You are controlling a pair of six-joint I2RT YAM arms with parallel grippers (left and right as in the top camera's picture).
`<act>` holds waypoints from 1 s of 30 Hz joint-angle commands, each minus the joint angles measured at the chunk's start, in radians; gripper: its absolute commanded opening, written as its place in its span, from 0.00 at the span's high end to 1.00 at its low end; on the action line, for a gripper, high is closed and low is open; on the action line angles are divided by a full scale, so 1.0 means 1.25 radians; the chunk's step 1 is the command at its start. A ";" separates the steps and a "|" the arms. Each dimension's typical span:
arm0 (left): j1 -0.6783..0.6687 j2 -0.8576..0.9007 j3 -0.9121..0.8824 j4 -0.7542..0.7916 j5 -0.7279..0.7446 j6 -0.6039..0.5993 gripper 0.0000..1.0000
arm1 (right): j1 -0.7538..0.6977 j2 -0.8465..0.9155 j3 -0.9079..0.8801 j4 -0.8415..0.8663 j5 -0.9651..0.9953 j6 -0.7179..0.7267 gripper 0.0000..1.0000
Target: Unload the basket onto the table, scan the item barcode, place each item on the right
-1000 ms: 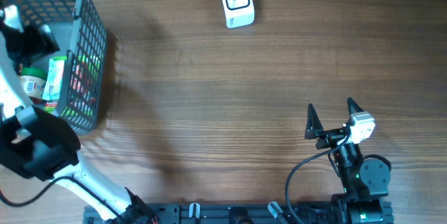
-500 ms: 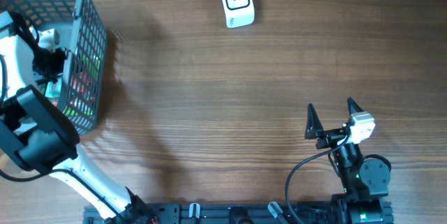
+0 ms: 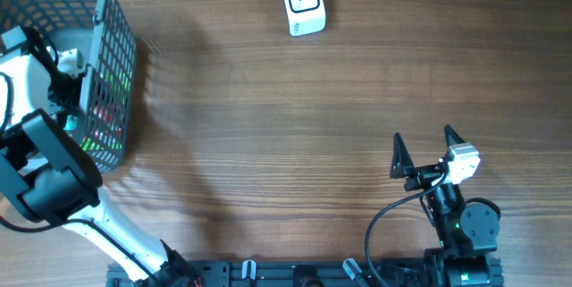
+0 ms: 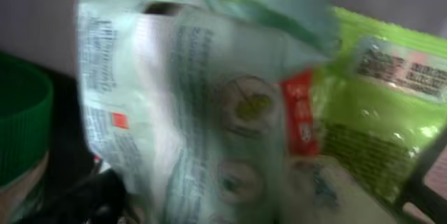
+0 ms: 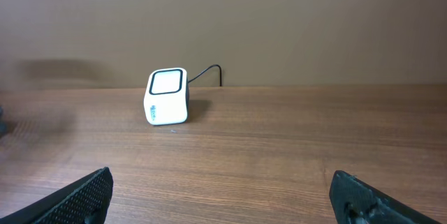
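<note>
You have a wooden table (image 3: 268, 126) carrying a white scanner (image 3: 303, 3) at twelve o'clock and a wire basket (image 3: 113, 81) at ten.

Right wrist camera: the scanner (image 5: 167, 97) on the wooden surface (image 5: 279, 147).
I see the small white scanner standing well ahead of me, its dark-rimmed window facing up and toward my camera. A thin black cable (image 5: 209, 74) curls out just behind it toward the plain brown wall (image 5: 279, 21). Nearer to me than the scanner, my right gripper (image 5: 223, 199) has its jaws wide apart, with a black fingertip (image 5: 84, 196) in each lower corner.
</note>
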 commanded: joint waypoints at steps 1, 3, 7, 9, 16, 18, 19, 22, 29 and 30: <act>-0.005 0.020 -0.044 -0.012 0.048 -0.026 0.43 | -0.005 -0.004 -0.001 0.005 -0.004 -0.006 0.00; -0.005 0.020 -0.043 -0.013 0.048 -0.026 0.52 | -0.005 -0.004 -0.001 0.005 -0.004 -0.006 0.00; -0.005 0.009 -0.014 -0.016 0.048 -0.029 0.96 | -0.005 -0.004 -0.001 0.005 -0.004 -0.006 0.00; -0.005 -0.008 0.018 -0.028 0.048 -0.034 0.96 | -0.005 -0.004 -0.001 0.005 -0.004 -0.006 0.00; -0.005 -0.150 0.183 -0.056 0.042 -0.090 0.96 | -0.005 -0.004 -0.001 0.005 -0.004 -0.006 0.00; -0.005 -0.209 0.209 -0.045 0.042 -0.113 0.96 | -0.005 -0.004 -0.001 0.005 -0.004 -0.006 0.00; -0.005 -0.236 0.210 -0.040 0.042 -0.113 0.96 | -0.005 -0.004 -0.001 0.005 -0.004 -0.006 0.00; -0.009 -0.311 0.210 -0.056 0.051 -0.168 0.96 | -0.005 -0.004 -0.001 0.005 -0.004 -0.006 0.00; -0.094 -0.404 0.210 -0.086 -0.054 -0.224 0.95 | -0.005 -0.004 -0.001 0.005 -0.004 -0.006 0.00; -0.094 -0.398 0.210 -0.108 -0.054 -0.237 0.96 | -0.005 -0.004 -0.001 0.005 -0.004 -0.005 0.00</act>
